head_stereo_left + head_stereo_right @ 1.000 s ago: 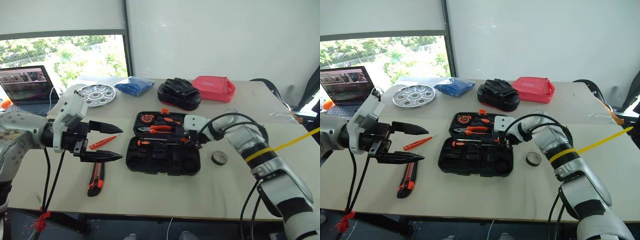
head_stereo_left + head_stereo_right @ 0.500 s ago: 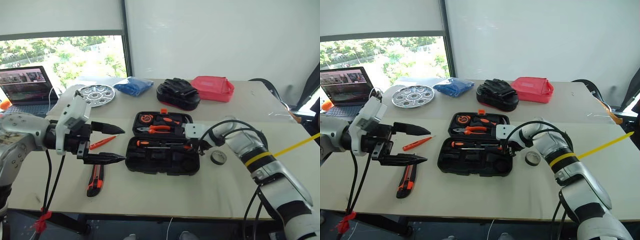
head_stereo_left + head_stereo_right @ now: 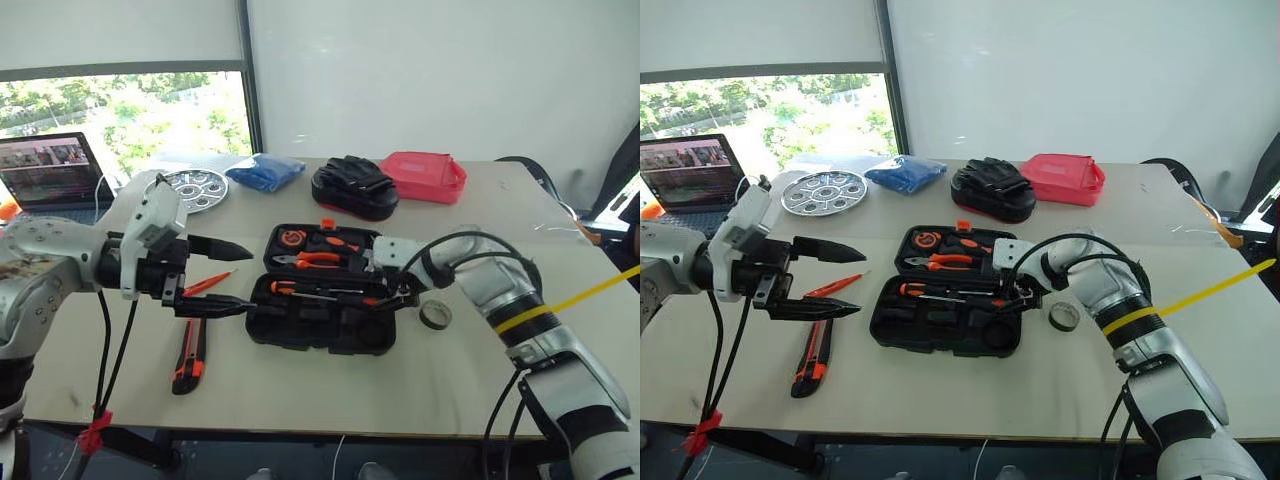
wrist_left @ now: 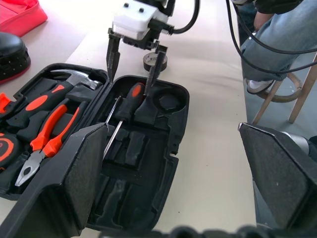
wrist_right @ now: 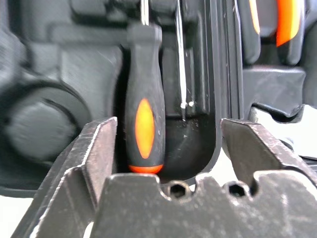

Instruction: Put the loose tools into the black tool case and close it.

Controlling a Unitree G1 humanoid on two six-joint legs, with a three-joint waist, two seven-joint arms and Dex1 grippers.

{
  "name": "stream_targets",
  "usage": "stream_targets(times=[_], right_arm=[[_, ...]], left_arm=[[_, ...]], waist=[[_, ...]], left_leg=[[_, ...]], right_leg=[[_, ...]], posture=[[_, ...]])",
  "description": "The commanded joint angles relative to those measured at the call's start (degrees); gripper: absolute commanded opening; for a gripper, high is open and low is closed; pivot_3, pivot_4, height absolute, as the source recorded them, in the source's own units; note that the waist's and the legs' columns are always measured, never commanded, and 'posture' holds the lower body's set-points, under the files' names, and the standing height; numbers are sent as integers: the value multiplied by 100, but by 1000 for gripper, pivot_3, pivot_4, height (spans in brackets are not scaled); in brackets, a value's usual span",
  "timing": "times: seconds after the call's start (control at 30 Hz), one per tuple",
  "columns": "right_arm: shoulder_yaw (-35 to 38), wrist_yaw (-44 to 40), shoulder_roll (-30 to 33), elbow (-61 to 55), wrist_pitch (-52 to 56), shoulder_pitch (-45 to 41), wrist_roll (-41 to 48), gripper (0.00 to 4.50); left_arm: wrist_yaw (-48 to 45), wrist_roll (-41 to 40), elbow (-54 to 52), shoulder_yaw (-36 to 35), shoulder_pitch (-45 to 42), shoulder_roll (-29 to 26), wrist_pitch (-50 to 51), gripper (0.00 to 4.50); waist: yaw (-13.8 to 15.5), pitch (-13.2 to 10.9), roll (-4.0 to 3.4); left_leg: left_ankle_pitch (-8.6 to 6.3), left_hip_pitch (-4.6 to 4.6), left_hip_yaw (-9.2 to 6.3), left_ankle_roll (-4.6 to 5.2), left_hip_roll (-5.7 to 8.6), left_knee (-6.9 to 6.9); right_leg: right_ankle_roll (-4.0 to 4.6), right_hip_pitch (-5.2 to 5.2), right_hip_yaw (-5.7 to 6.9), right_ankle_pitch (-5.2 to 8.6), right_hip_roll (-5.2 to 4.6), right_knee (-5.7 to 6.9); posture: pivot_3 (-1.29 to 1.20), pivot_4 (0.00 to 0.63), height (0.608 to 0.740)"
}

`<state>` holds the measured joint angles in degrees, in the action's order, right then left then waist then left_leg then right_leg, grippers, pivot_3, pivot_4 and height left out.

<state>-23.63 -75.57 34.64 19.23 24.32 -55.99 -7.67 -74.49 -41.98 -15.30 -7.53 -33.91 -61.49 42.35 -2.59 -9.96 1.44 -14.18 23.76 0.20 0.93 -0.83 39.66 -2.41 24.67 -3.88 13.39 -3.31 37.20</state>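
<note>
The flat black moulded-plastic tool case (image 3: 322,289) lies open in the middle of the pale table (image 3: 300,385). In its near half rests a screwdriver with black-and-orange handle (image 5: 144,121). The right claw (image 4: 134,58) stands over that handle with its two black fingers spread apart, one on each side, and grips nothing. The right wrist view shows the handle lying free between the fingers and a thin metal shaft (image 5: 181,54) beside it. The left wrist view shows the far half of the case with orange-handled pliers (image 4: 43,144) and a hammer (image 4: 74,79).

From the head views, the left claw (image 3: 232,276) hangs wide and empty above the table, to the left of the case. Below it lie the slim orange tester pen (image 3: 205,284) and the orange-and-black utility knife (image 3: 191,357). The small black tape roll (image 3: 437,314) sits on the table just to the right of the case, near the right arm.
</note>
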Motion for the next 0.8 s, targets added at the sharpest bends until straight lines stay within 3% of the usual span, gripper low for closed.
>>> stream_targets(times=[0.03,0.1,0.13,0.17,0.47,0.8], right_arm=[[321,-91,-23,-349,578,-218,296,3762],[320,-53,-84,-339,690,-236,342,3762],[311,-27,-109,-332,716,-240,351,3230],[293,26,-157,-304,726,-239,348,3118],[116,484,-678,251,437,-249,170,35],[-81,445,-682,283,300,-149,61,35]], left_arm=[[-36,33,0,-40,-148,1,-148,4500],[-50,49,24,-33,-155,16,-164,4500],[-56,56,30,-32,-156,21,-168,4500],[-71,68,41,-29,-150,22,-180,4500],[-233,332,98,29,9,-79,-429,4500],[-236,342,53,-27,55,-90,-393,4500]], waist=[[5,0,0],[10,0,0],[10,0,0],[9,0,0],[9,0,0],[11,0,0]], left_leg=[[0,0,0,0,0,0],[0,0,0,0,1,1],[0,0,1,0,1,1],[0,0,1,0,1,2],[0,1,8,-1,2,1],[0,1,5,-1,1,1]], right_leg=[[0,0,0,0,0,1],[0,0,0,0,0,1],[0,0,0,0,-1,0],[0,0,0,0,-1,0],[0,0,0,0,-1,0],[0,0,0,0,0,1]], posture=[[0,150,740],[0,150,740],[0,150,740],[0,150,740],[0,150,740],[0,150,740]])
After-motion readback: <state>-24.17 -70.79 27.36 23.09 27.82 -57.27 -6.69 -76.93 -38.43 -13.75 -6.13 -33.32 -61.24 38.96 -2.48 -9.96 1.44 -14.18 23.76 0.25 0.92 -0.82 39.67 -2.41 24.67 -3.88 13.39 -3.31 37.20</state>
